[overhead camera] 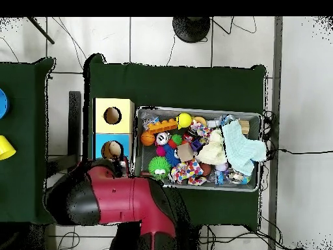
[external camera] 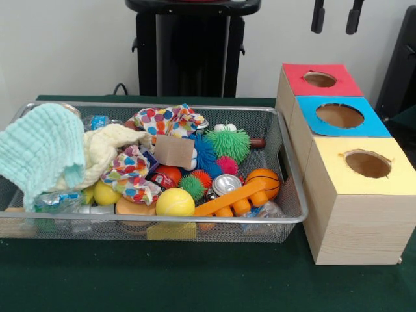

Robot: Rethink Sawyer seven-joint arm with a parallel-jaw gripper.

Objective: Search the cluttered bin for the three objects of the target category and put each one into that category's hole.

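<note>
Gripper (external camera: pixel 336 16) shows only as two black fingertips at the top edge of the front view. They are spread apart with nothing between them, hanging high above the far right of the table, roughly over the red-topped box. From overhead the red and black arm (overhead camera: pixel 117 198) covers that box, so the gripper itself is hidden there.

The cluttered bin (external camera: pixel 195 221) takes up the left and middle of the green table and is heaped full. To its right three wooden boxes stand in a row: the yellow-topped box (external camera: pixel 396 172) nearest, the blue-topped box (external camera: pixel 305 107) in the middle, and farthest the red one with the hole (external camera: pixel 320 79) that matters here.

A mint cloth (external camera: pixel 39 149) hangs over the bin's left end. A cream cloth (external camera: pixel 110 146) lies beside it, and a spotted cloth (external camera: pixel 166 120) is bunched at the middle and far side. Further right lie a green spiky ball (external camera: pixel 229 144), a small basketball (external camera: pixel 263 182), a yellow ball (external camera: pixel 175 203) against the near rim, an orange plastic toy (external camera: pixel 231 201) and a metal can (external camera: pixel 226 184).

None of the three objects, the plush animals, is visible in either view. They may be buried under the cloths or already in the box; I cannot tell which.

With the gripper empty and away from the bin, the step in hand looks like searching. The next move would be to cross left over the bin, come down, and probably lift or push a cloth aside to uncover any plush animal.
</note>
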